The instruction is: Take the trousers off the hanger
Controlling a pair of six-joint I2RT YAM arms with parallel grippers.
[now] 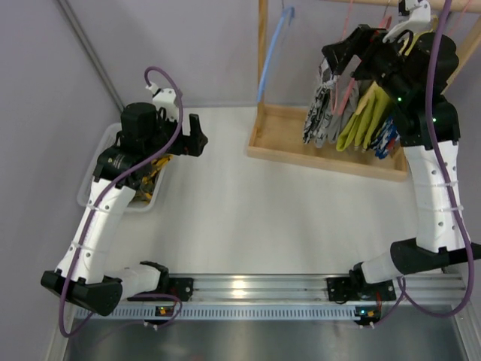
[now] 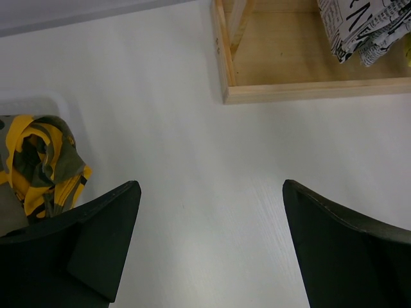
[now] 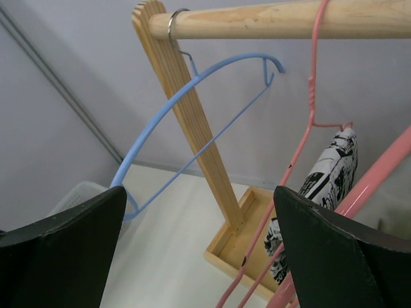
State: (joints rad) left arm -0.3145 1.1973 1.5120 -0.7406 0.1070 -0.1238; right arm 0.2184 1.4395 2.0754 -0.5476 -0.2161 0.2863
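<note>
I'm looking at a matte white bench (image 1: 248, 218) running back to pale lilac-grey walls (image 1: 195, 45). A grey strip (image 1: 90, 53) is slanting down the wall at the left. A wooden rack (image 1: 262, 30) is standing at the back right, its round rail (image 3: 257, 22) joining a slatted upright and its tray base (image 1: 285, 129) resting on the bench. Light is glinting off the aluminium rail (image 1: 255, 286) along the near edge.

Left of hanger (image 3: 313, 96): blue hanger (image 3: 237, 59), rack post (image 3: 187, 122) obstruct; table (image 1: 248, 203) centre open.
</note>
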